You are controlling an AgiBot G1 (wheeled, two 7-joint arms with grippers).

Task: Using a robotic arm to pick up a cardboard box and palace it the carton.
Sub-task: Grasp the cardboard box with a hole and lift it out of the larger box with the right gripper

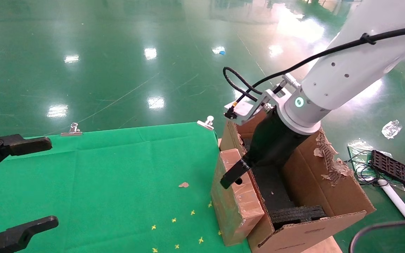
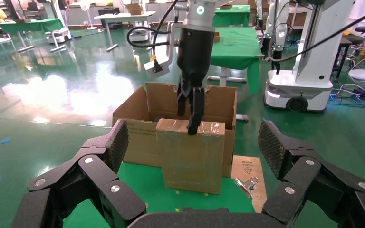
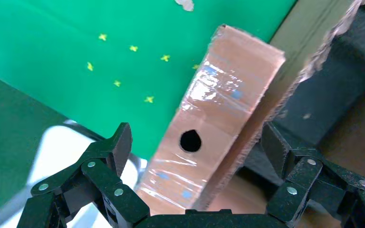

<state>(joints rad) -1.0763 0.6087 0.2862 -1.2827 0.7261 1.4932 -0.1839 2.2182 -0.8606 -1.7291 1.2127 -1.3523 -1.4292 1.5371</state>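
Observation:
The small taped cardboard box stands upright on the green table's right edge, pressed against the outer wall of the big carton. Its top face has a round hole. The white right arm's gripper is open just above the box top, with one finger on the table side and the other over the carton's inside. In the right wrist view the box lies between the spread fingers of the gripper. The left wrist view shows the box, the carton and the right gripper. My left gripper is open and idle at the far left.
Black foam blocks line the carton, whose flap edges are torn. Binder clips hold the green cloth. A cardboard scrap lies on the cloth. A black tray, cables and a plastic bag lie on the floor at right.

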